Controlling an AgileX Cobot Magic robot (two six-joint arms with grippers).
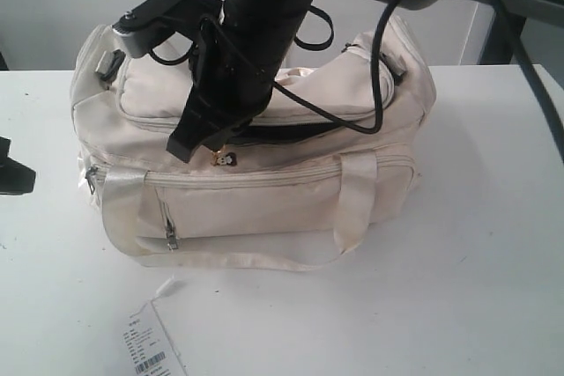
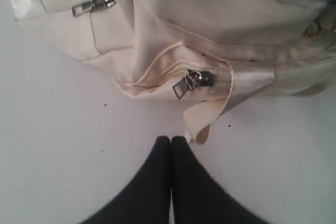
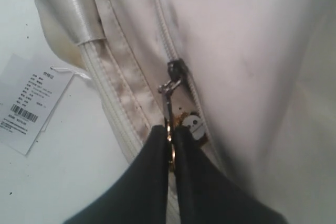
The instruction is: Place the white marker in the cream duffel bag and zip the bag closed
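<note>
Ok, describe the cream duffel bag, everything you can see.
The cream duffel bag is soft, satiny-looking fabric, sitting upright on the white table, long side to the exterior camera. A webbing handle droops down its front over zipped pockets with grey pulls. The top zip gapes dark. The right gripper pinches its main zip pull, beside a gold charm.

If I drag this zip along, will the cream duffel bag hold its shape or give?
Probably floppy: the cream duffel bag sags and creases along its top, so the fabric may bunch ahead of the zip pull pinched in the right fingers. It likely slides too, resting unbraced on the smooth white table.
</note>
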